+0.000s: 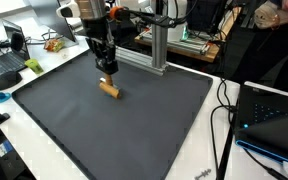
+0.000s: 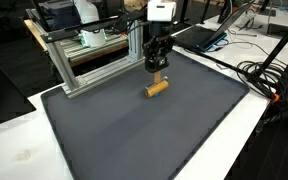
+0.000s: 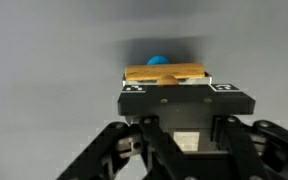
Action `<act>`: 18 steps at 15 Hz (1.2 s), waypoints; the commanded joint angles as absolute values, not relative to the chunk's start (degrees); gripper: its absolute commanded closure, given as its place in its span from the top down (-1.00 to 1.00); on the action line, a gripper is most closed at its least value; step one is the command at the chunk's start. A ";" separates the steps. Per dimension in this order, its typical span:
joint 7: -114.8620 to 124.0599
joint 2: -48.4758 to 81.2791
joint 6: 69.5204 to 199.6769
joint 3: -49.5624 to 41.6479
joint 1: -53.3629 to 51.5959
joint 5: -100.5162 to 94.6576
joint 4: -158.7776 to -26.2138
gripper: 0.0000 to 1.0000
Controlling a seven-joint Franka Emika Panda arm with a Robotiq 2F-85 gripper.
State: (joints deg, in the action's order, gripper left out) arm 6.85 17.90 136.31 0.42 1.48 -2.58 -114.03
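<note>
A small wooden roller (image 1: pixel 110 89) (image 2: pixel 157 88) lies at the far middle of a dark mat (image 1: pixel 134 135) (image 2: pixel 154 135). My gripper (image 1: pixel 106 68) (image 2: pixel 158 68) points straight down onto it, its fingers shut on the roller's upper part. In the wrist view the roller (image 3: pixel 164 73) shows just beyond the black fingertip bar of my gripper (image 3: pixel 179 88), and a small blue thing (image 3: pixel 158 60) peeks out behind it. Whether the roller rests on the mat or hangs just above it is not clear.
An aluminium frame (image 1: pixel 159 45) (image 2: pixel 94 55) stands at the mat's far edge, close to my gripper. Laptops (image 1: pixel 4 62) (image 2: pixel 199 35) and cables (image 1: pixel 224 110) (image 2: pixel 269 85) lie on the white table around the mat. A person (image 1: pixel 274 40) stands at the back.
</note>
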 commanded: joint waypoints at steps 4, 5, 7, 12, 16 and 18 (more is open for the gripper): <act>4.20 20.42 131.48 0.66 1.38 0.49 -113.43 -0.56; 4.18 20.46 131.12 0.63 1.36 0.49 -113.32 -0.56; 4.09 20.55 130.56 0.58 1.33 0.50 -113.13 -0.56; 7.45 20.74 137.60 -0.80 0.23 -2.99 -113.67 -0.56; 8.50 21.49 142.45 -1.41 -0.47 -4.36 -113.73 -0.56; 7.37 22.01 139.26 -0.89 -0.30 -2.86 -113.28 -0.56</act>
State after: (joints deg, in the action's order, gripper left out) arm 7.12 19.26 140.18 -0.40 0.46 -3.11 -113.61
